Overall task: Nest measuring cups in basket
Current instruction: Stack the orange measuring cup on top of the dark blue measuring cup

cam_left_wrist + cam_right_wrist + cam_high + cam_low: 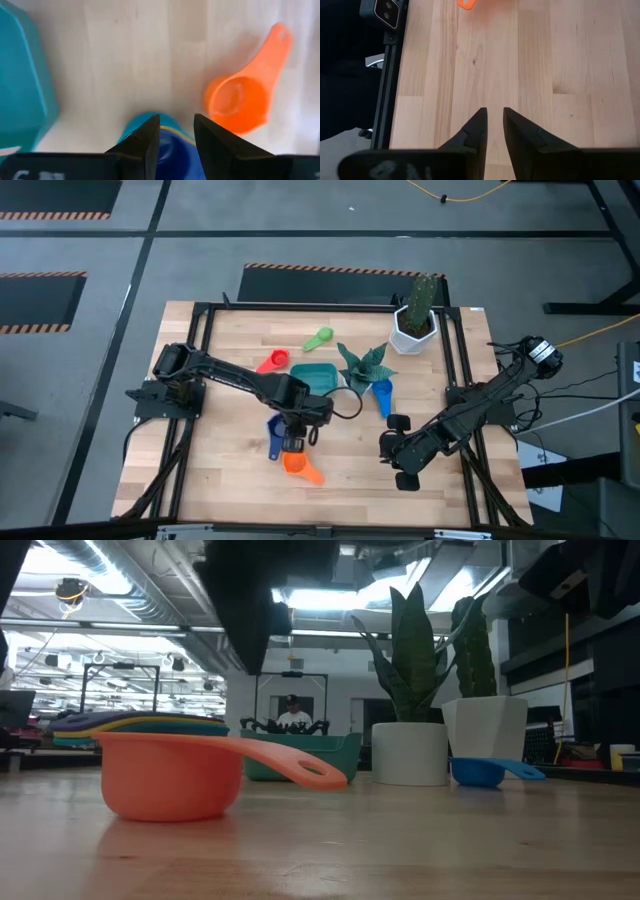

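My left gripper (300,420) (176,135) points down just near of the teal basket (318,376) (20,85), its fingers narrowly apart above the dark blue measuring cup (276,436) (167,145). A thin yellow edge shows in that cup. The orange cup (296,464) (235,102) (170,775) sits upright on the table just near of it. The red cup (273,362) and green cup (320,337) lie beyond the basket. The light blue cup (382,392) (478,772) lies right of it. My right gripper (392,450) (494,125) is slightly open over bare table. My left gripper is over the dark blue cup's bowl (165,150) with nothing between its two fingers, coming from above and pointing down. The handle (274,444) sticks out toward the table's near edge. The fingers are clear of the cup, and the cup is not lifted.
A small pot with a spiky green plant (365,365) stands right of the basket. The white cactus pot (415,320) stands near the far right corner. Black frame rails (200,360) run along the table's sides. Bare wood lies near the front edge (350,500).
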You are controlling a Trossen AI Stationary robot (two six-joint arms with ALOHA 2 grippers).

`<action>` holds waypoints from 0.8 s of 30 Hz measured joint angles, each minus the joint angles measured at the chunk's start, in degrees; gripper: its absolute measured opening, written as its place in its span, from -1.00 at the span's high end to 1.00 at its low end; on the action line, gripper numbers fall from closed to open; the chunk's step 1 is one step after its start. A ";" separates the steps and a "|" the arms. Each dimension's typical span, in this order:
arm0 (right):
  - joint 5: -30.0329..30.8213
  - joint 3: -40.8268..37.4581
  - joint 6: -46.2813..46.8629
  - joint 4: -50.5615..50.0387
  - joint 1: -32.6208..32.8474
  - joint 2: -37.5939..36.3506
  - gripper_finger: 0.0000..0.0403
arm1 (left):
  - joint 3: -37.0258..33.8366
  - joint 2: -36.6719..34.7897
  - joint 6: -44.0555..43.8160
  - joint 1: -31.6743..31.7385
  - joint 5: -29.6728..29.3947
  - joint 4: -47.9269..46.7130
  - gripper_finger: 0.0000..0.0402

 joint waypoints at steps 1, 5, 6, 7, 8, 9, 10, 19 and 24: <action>0.00 0.00 0.00 0.00 0.00 0.00 0.67 | 0.48 0.00 -1.06 -0.18 0.56 0.17 0.44; -0.02 0.00 0.00 0.00 0.00 0.00 0.67 | 1.30 0.00 -4.94 -1.83 2.43 1.39 0.44; 0.00 0.00 0.00 0.00 -0.02 0.00 0.67 | 1.31 0.00 -6.17 -2.35 3.15 2.14 0.44; 0.00 0.00 0.00 0.00 -0.01 0.00 0.67 | 1.32 0.00 -7.61 -2.92 3.78 2.63 0.44; -0.01 0.00 0.00 0.00 -0.02 0.00 0.67 | 1.32 0.00 -9.00 -3.47 4.44 2.94 0.44; 0.00 0.00 0.00 0.00 0.00 0.00 0.67 | 1.32 0.00 -10.35 -4.07 5.09 3.23 0.44; 0.00 0.00 0.00 0.00 -0.01 0.00 0.67 | 1.32 0.00 -11.49 -4.66 5.58 3.38 0.44; 0.00 0.00 0.00 0.00 0.01 0.00 0.67 | 1.34 0.00 -15.92 -11.32 -0.27 3.34 0.44; 0.00 0.00 -0.11 0.00 0.01 0.00 0.67 | 1.34 0.00 -15.82 -14.14 -9.53 3.34 0.44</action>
